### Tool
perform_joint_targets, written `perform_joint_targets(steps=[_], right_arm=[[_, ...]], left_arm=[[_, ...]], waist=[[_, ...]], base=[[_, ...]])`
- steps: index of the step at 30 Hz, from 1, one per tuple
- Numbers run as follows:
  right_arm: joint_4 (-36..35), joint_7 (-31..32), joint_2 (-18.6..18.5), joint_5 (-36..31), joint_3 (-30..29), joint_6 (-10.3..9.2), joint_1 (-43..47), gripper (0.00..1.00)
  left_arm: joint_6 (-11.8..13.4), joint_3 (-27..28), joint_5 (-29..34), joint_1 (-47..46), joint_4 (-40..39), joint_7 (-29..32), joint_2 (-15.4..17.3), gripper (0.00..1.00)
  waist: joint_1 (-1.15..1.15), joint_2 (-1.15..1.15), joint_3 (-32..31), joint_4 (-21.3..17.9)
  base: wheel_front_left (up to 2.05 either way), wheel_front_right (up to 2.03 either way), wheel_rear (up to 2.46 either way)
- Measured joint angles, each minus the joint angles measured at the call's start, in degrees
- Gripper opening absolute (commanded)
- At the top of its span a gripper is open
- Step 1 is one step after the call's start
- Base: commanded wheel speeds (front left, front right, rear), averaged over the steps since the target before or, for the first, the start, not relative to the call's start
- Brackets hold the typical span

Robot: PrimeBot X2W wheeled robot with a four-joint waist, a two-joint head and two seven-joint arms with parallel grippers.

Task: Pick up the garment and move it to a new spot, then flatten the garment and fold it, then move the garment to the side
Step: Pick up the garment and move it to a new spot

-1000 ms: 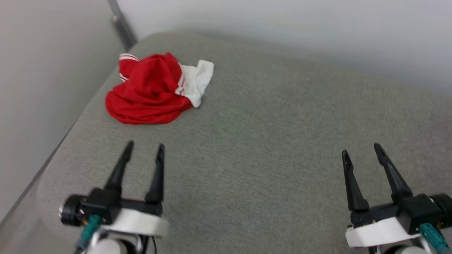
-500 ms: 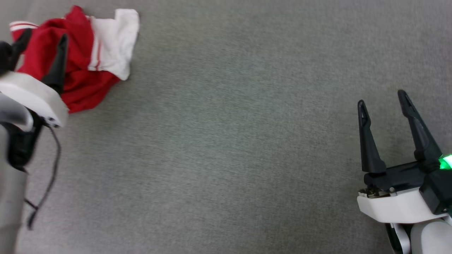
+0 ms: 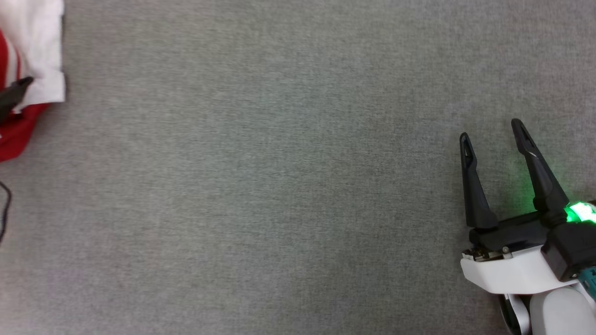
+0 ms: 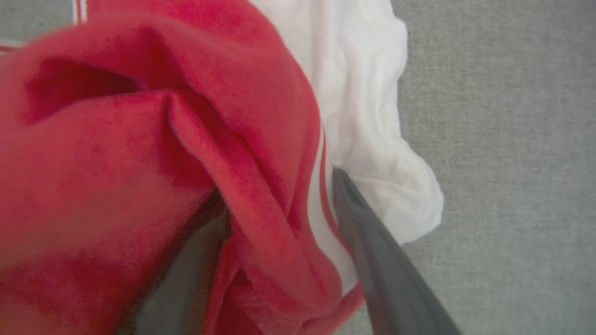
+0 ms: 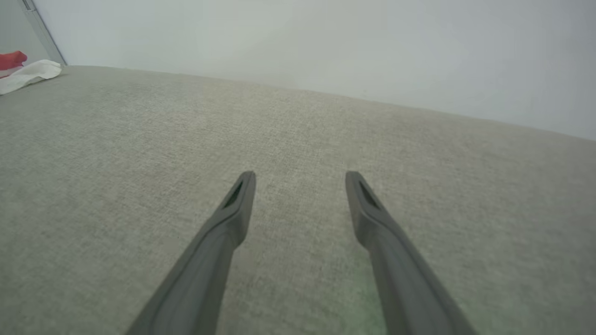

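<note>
While my left pincer (image 4: 279,190) stands with jaws spread wide over the garment (image 4: 139,163), a ridge of red fabric rises between its two fingers, not pinched. One finger (image 4: 386,270) lies along the red-and-white striped trim beside the white sleeve panel. The crumpled garment sits by the far left corner of the grey cushion (image 5: 298,130), close to the wall (image 5: 326,46). My right pincer (image 3: 492,132) hovers released above bare cushion, well apart from the garment, off to its right.

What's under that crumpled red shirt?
The grey fabric surface it lies on. Folds of the shirt partly hide one finger of the left hand; anything else beneath is covered.
</note>
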Motion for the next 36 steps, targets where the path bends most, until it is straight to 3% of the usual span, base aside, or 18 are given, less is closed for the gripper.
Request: perform_joint_targets(steps=[6,7,8,17,26,36], right_arm=[[0.7,-1.0,0.1,0.8,0.2,0.01,-0.7,1.00],[0.8,-1.1,0.1,0.8,0.2,0.01,-0.8,1.00],[0.9,-1.1,0.1,0.8,0.1,0.01,-0.8,1.00],[3.9,-1.6,0.2,0.8,-0.8,0.01,-1.5,1.00],[6.7,-1.9,0.2,5.8,-0.4,0.01,-0.7,1.00],[9.1,-2.0,0.1,8.0,-1.8,0.01,2.4,1.00]], left_arm=[[-0.1,-0.9,0.2,-1.9,3.3,1.1,0.9,1.00],[-0.1,-1.1,0.1,-2.2,3.8,1.2,0.9,0.42],[-0.1,-1.3,-0.1,-2.4,4.2,1.2,0.8,0.00],[0.2,-3.9,0.0,-2.5,5.9,-7.7,-0.4,0.00],[0.0,-8.0,-1.6,-2.3,-0.7,-20.0,-1.6,0.00],[0.7,-11.5,-2.3,0.4,-10.1,-23.7,-3.4,0.00]], waist=[[-0.01,0.00,2.4,-1.5],[-0.03,0.00,2.5,-1.7],[-0.03,0.00,2.6,-1.8],[-0.01,0.00,-0.4,-1.4],[-0.01,0.00,-9.3,-1.2],[-0.01,0.00,-21.9,-1.6]], base=[[0.00,0.00,0.00],[0.00,0.00,0.00],[0.00,0.00,0.00],[0.00,0.00,0.00],[0.00,0.00,0.00],[0.00,0.00,0.00]])
